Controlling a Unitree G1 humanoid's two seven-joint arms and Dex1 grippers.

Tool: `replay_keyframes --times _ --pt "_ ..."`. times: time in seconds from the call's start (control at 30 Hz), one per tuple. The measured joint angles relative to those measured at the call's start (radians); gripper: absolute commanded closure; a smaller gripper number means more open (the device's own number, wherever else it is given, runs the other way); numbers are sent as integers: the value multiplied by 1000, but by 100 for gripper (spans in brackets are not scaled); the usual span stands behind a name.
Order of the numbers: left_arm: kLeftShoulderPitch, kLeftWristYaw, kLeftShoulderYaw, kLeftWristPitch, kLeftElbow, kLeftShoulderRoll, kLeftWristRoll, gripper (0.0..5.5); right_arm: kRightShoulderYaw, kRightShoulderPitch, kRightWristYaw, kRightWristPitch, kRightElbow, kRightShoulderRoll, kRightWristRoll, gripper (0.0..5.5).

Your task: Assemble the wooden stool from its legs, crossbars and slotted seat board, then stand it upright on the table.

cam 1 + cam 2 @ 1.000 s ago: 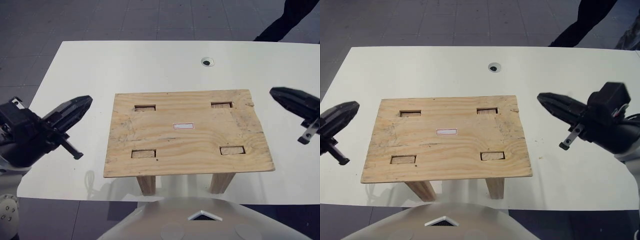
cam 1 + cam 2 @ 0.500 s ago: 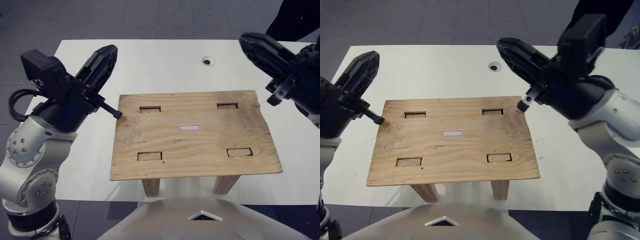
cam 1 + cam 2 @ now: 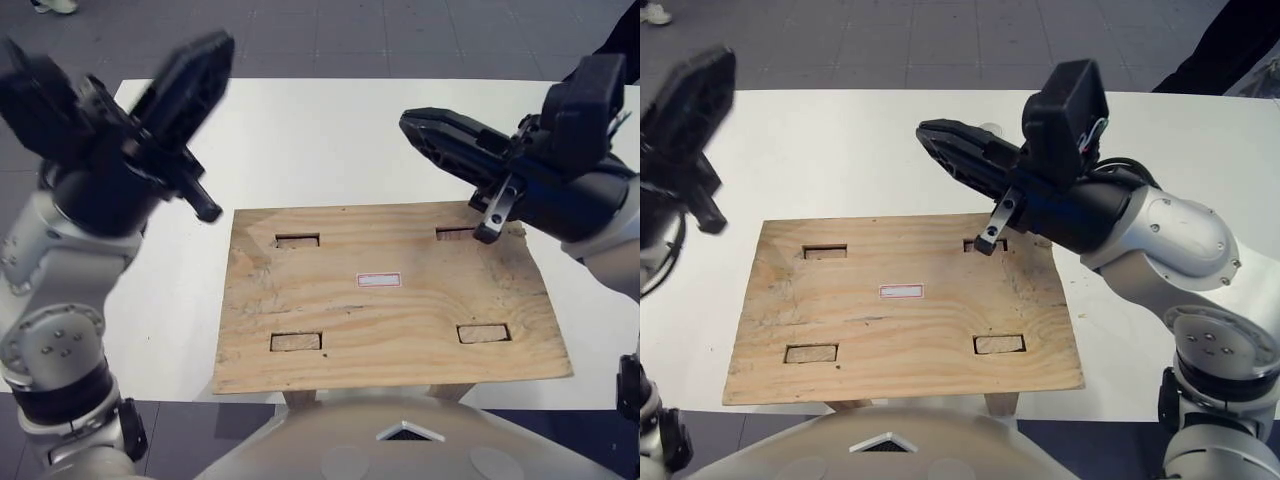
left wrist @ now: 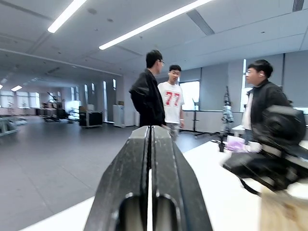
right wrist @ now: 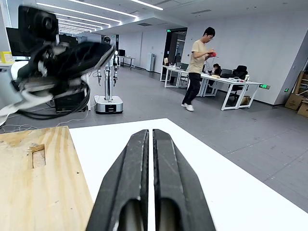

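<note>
White table [image 3: 330, 130] bearing the assembled stool, which stands upright near the table's front edge. The seat board [image 3: 390, 320] lies level on top. Left gripper [image 3: 215, 50] hangs above the table off the seat board's far left corner, fingers pressed together on nothing. Right gripper [image 3: 412, 122] hangs over the seat board's far right corner, fingers likewise together and empty. Two legs [image 3: 1002, 403] show beneath the seat board's near edge. Four slots [image 3: 296, 342], one toward each corner of the seat board, each appear filled with a wooden leg end. A small label [image 3: 378, 280] sits at the seat board's centre. Crossbars are hidden under the seat board. The task looks essentially finished, with neither gripper touching the stool.
</note>
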Motion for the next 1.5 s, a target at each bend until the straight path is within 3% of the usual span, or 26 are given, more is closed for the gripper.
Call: replay_keyframes --times 0.27,0.6,0.77,1.03,1.5 --pt "-172 119 -40 3 79 -36 106 540 27 -40 -17 7 5 7 72 537" --pt "-179 126 -72 9 89 -72 158 540 -51 -228 -67 -10 33 -15 172 537" --pt "-142 130 -63 42 58 -71 155 540 -7 45 -70 41 -28 -61 217 537" --pt "-94 133 -59 49 46 -71 157 540 -11 272 -10 -160 -118 -81 92 537" --pt "-16 132 -64 51 10 -71 172 540 121 118 63 -248 92 -71 -202 537"
